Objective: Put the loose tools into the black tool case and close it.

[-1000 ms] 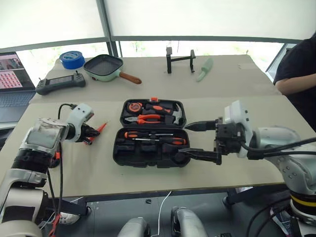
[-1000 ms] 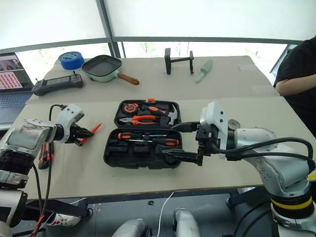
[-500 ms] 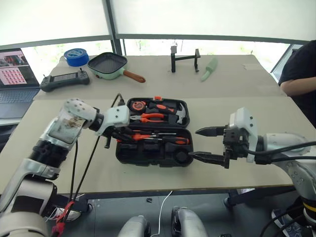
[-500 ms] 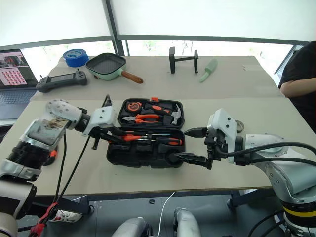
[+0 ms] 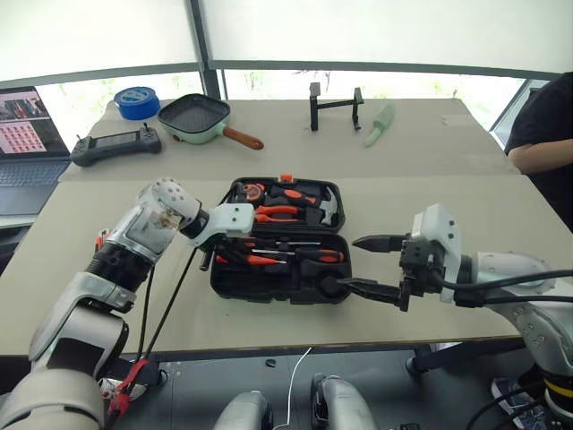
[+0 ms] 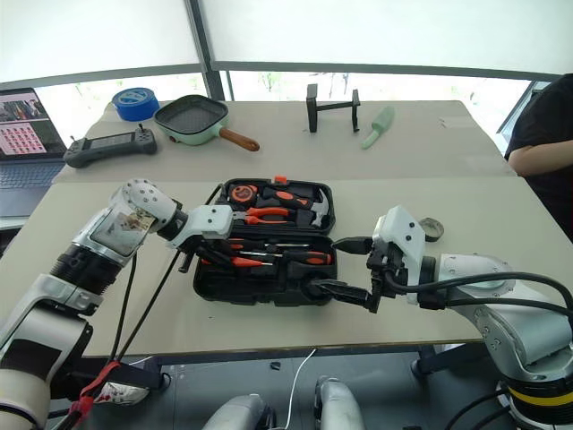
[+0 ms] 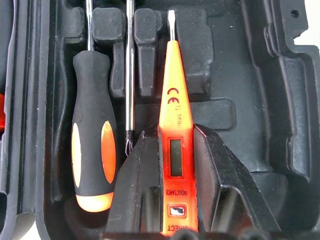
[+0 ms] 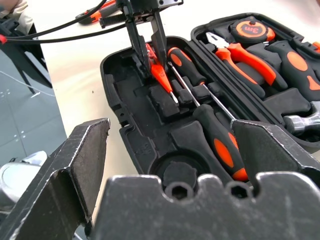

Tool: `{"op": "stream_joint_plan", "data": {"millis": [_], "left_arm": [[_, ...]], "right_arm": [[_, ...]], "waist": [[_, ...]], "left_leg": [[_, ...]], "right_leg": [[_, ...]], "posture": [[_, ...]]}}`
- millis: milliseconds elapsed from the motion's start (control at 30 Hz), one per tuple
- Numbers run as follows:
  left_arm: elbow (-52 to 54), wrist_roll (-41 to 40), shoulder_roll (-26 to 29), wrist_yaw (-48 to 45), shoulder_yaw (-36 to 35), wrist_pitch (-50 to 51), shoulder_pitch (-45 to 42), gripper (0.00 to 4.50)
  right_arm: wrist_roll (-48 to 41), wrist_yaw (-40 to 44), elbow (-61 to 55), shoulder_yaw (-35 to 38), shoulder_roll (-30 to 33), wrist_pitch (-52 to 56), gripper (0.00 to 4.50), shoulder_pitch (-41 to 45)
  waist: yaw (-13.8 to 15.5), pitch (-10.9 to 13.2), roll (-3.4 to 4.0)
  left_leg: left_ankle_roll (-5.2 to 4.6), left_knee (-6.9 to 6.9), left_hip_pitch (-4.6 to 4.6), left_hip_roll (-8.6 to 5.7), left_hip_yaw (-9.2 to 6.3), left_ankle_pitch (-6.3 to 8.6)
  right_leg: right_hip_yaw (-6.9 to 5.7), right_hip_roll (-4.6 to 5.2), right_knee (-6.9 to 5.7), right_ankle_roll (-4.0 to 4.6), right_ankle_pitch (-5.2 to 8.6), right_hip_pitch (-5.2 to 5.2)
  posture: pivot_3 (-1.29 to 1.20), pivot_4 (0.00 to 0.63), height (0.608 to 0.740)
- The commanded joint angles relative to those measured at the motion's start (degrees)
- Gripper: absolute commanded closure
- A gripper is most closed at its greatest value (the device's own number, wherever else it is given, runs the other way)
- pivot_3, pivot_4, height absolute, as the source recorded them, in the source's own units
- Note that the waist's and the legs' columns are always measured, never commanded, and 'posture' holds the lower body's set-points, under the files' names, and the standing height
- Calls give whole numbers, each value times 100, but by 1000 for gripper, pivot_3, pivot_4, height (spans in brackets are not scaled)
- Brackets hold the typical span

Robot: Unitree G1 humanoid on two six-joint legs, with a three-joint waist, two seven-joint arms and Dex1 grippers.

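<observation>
A long table [image 5: 421,193] with a beige top runs across the room. Behind it a band of bright windows [image 5: 376,31] with pale blinds is split by a dark upright frame post [image 5: 199,45]. Daylight washes the tabletop evenly. Below the table's near edge the floor [image 5: 376,394] is dark grey, with a white cable [image 5: 293,385] trailing down.

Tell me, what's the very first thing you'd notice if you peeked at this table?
The open black tool case in the middle of the table, with orange-handled tools in it. The left gripper reaches into its near half, pinching a slim orange screwdriver beside two black-and-orange screwdrivers. The right gripper waits wide open at the case's right end.
</observation>
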State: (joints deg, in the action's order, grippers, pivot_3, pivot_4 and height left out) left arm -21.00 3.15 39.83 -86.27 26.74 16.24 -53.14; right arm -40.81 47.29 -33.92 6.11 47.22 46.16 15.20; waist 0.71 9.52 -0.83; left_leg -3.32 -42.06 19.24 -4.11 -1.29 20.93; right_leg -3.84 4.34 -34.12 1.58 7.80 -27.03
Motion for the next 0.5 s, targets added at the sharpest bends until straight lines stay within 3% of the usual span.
{"op": "stream_joint_plan", "data": {"millis": [33,200,300,400,500], "left_arm": [[25,68,26,-26,-85,133,-64,2838],[613,-673,136,-269,-726,671,-20,1084],[762,-890,182,-222,-966,842,47,1084],[800,-1285,93,-163,-1347,624,352,1846],[657,-1500,-113,68,-1638,356,710,2954]], "right_arm": [[-70,8,-185,160,10,-177,0,14],[-89,93,-219,133,37,-210,0,-42],[-89,117,-222,135,47,-222,0,-60],[-75,139,-196,118,53,-232,0,-35],[-61,149,-162,101,57,-236,0,-5]], "waist": [[0,0,0],[1,1,-1],[2,0,0],[-1,0,0],[-2,0,0]], "left_leg": [[0,-1,0,0,0,0],[0,-6,4,1,0,0],[-1,-8,5,0,-2,0],[0,-8,2,0,-2,0],[0,-8,-1,0,-2,0]], "right_leg": [[1,0,0,0,0,0],[0,-1,-3,0,0,-1],[0,-1,-2,0,0,-2],[1,-1,-2,0,0,-2],[1,-1,-1,0,0,-2]], "posture": [[0,150,740],[0,150,740],[0,150,740],[0,150,740],[0,150,740]]}}
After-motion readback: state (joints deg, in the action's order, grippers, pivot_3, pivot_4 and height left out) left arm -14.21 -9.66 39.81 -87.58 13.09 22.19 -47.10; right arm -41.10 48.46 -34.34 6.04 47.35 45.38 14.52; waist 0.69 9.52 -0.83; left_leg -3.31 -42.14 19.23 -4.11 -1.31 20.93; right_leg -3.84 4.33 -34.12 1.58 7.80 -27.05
